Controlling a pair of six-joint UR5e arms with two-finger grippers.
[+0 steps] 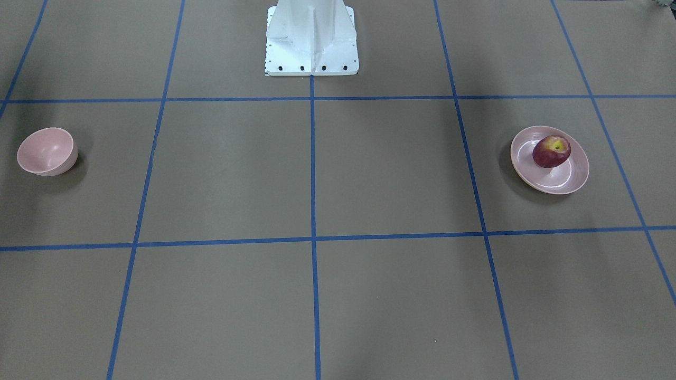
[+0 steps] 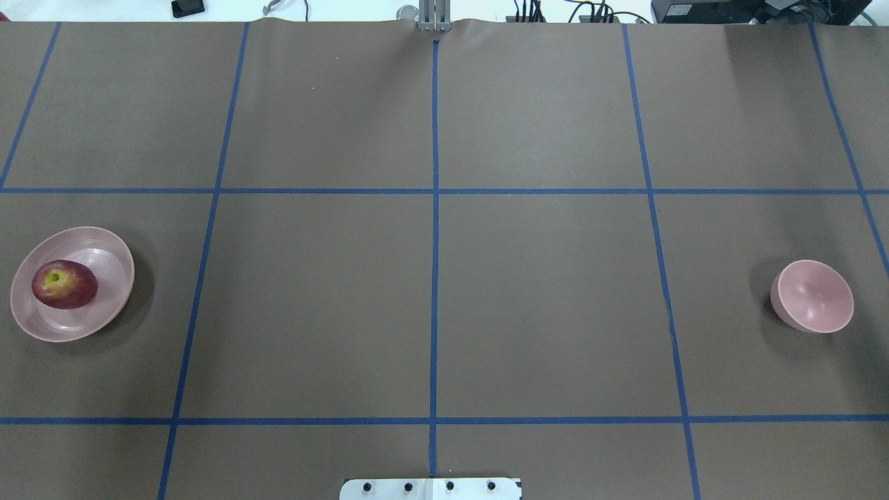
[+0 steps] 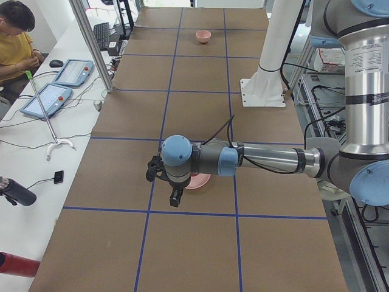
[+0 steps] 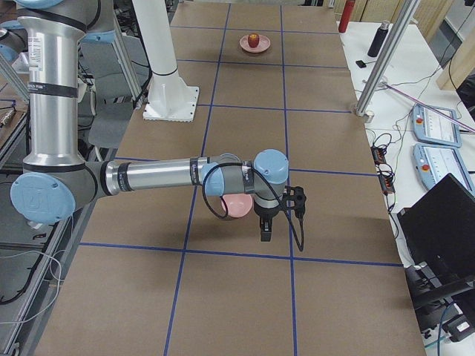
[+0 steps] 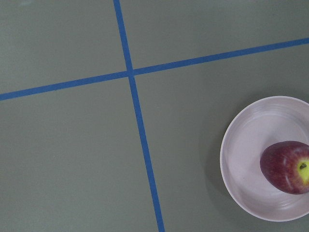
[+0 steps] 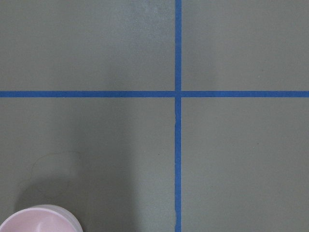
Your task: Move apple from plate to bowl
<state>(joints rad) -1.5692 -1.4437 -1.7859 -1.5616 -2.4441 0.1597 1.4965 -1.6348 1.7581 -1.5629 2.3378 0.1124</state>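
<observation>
Overhead exterior view, contents as found.

- Small dark red apple (image 2: 64, 285) with a yellow-green patch round its stem hollow: lies on the plate, toward the rim nearest the table's left end, stem hollow turned upward.
- Wide, shallow, glossy pale pink round plate (image 2: 107, 260): stands on the table at the robot's far left.
- Small, deep, rounded pale pink bowl (image 2: 814, 297): stands at the far right, well apart from the plate, with nothing in it.
- Brown table surface (image 2: 542, 278), divided into squares by blue tape lines (image 2: 435, 278).
- White robot base (image 1: 311, 39): at the table's edge on the centre line.
- Left gripper (image 3: 174, 201): seen only in the exterior left view, pointing down above the table just beside the plate. Whether its fingers are parted or closed cannot be told.
- Right gripper (image 4: 265, 233): seen only in the exterior right view, pointing down just beside the bowl. The set of its fingers likewise cannot be told.
</observation>
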